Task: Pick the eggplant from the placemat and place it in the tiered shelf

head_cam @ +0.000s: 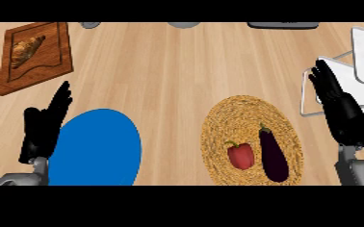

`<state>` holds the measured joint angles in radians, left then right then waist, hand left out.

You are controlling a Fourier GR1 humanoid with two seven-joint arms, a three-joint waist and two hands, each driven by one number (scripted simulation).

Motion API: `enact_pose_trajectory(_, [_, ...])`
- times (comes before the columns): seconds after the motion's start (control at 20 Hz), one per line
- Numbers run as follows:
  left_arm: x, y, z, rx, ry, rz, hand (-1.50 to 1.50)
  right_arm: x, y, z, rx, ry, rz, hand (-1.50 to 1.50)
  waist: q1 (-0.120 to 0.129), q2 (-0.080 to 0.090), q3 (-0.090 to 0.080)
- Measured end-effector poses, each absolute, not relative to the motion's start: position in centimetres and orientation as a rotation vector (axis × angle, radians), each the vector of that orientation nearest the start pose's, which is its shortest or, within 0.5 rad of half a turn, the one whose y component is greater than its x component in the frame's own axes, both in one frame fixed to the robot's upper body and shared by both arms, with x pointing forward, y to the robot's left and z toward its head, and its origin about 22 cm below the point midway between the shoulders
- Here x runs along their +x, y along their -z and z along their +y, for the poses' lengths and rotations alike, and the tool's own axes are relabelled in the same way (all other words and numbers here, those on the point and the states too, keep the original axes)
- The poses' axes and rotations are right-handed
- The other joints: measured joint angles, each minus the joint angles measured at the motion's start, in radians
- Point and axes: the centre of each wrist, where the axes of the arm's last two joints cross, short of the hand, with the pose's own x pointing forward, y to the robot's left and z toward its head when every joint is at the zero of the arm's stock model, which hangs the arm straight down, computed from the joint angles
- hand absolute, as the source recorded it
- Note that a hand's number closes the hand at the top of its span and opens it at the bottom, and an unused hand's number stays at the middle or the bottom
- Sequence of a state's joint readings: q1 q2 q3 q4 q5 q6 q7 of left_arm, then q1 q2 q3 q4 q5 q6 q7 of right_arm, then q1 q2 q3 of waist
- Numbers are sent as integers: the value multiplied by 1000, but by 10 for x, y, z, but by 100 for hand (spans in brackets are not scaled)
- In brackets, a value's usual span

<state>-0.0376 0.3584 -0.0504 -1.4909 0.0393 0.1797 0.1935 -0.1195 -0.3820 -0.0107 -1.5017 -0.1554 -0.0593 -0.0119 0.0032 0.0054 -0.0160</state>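
Note:
A dark purple eggplant (273, 155) lies lengthwise on the right part of a round woven straw placemat (249, 113), beside a red bell pepper (241, 155). My right hand (338, 106) stands open to the right of the placemat, fingers straight and pointing away, apart from the eggplant. Behind it at the right edge is the white wire tiered shelf (334, 66), partly cut off by the view and partly hidden by the hand. My left hand (44, 125) rests open at the lower left, fingers up, holding nothing.
A blue plate (96, 149) lies at the lower left next to my left hand. A wooden board (50, 57) with a croissant (27, 48) sits at the far left. Grey objects peek in along the far edge.

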Motion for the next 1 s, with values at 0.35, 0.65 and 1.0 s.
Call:
enact_pose_trajectory(0.35, [245,-14,327,347,76,-1358,0,287,-43,-253,-457,-229,-1594,150,1,-2,5])
enact_pose_trajectory(0.65, [237,-6,337,301,47,-1327,0,263,0,-242,-911,-171,-1489,-150,-9,-7,8])
enact_pose_trajectory(1.0, [231,-2,342,276,45,-1329,0,241,18,-161,-1055,-244,-1372,-150,-9,-11,10])
